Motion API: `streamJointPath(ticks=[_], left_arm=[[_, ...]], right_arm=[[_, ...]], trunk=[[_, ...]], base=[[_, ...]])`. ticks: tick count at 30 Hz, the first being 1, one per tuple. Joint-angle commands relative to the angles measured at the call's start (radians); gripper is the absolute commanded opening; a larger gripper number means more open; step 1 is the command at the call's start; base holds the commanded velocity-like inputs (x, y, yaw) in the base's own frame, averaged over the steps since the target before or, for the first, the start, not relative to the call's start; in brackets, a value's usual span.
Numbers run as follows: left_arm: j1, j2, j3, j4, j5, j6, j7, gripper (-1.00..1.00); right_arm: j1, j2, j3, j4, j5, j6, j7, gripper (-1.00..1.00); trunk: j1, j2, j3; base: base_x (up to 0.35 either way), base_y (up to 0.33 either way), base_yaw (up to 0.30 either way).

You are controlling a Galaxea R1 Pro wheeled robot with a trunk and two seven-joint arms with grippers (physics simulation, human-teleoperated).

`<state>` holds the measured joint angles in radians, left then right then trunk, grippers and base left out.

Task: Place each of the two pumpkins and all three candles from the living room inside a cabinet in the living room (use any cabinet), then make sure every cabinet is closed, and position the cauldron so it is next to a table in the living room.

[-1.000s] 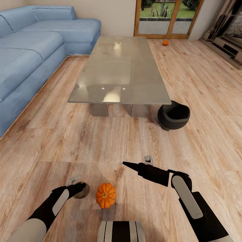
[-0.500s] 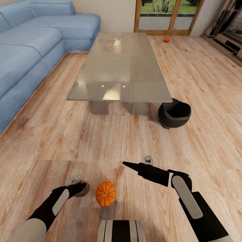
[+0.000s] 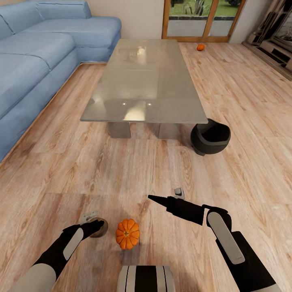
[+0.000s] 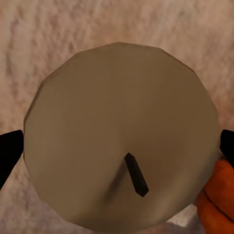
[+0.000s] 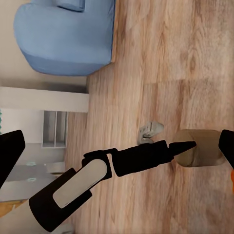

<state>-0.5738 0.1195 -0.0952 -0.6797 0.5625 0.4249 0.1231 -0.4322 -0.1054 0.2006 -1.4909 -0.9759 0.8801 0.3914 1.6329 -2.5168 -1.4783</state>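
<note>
The left arm reaches low over the floor (image 3: 61,162), its left gripper (image 3: 94,224) spread open around one candle (image 4: 119,136), not clamped. The right arm stretches forward, right gripper (image 3: 164,195) open and empty. Two pumpkins: one (image 3: 127,234) just beside the candle, one (image 3: 200,47) beyond the table (image 3: 142,81). One cauldron (image 3: 210,138) touches the table's near right corner.

Two pumpkins were in view: one pumpkin (image 3: 127,234) on the floor well in front of the table (image 3: 144,81), the far pumpkin (image 3: 200,47) beyond the table's far right corner. One candle (image 3: 100,227) stood just left of the near pumpkin. One cauldron (image 3: 210,138) sat at the table's near right corner. One sofa (image 3: 36,56) lay left of the table.
</note>
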Motion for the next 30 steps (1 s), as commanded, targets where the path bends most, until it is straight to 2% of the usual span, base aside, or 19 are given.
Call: streamJointPath(ticks=[1, 13, 16, 30], left_arm=[[0.0, 0.002, -0.005, -0.001, 0.002, 0.004, 0.011, -1.0], [0.0, 0.002, -0.005, -0.006, 0.002, 0.003, 0.011, -1.0], [0.0, 0.002, -0.006, -0.008, 0.002, 0.004, 0.011, -1.0], [0.0, 0.002, -0.005, -0.011, 0.002, 0.005, 0.011, -1.0]], right_arm=[[0.0, 0.0, 0.0, 0.0, 0.003, 0.002, 0.004, 1.0], [-0.001, 0.0, 0.0, 0.0, 0.003, 0.002, 0.004, 1.0], [-0.001, 0.0, 0.0, 0.0, 0.003, 0.002, 0.004, 1.0], [0.0, 0.0, 0.0, 0.0, 0.003, 0.002, 0.004, 1.0]], trunk=[[0.0, 0.0, -0.001], [0.0, 0.0, -0.001], [-0.001, 0.0, 0.011], [-0.001, 0.0, 0.011]], base=[[0.0, 0.0, 0.0], [0.0, 0.0, 0.0], [0.0, 0.0, 0.0], [0.0, 0.0, 0.0]])
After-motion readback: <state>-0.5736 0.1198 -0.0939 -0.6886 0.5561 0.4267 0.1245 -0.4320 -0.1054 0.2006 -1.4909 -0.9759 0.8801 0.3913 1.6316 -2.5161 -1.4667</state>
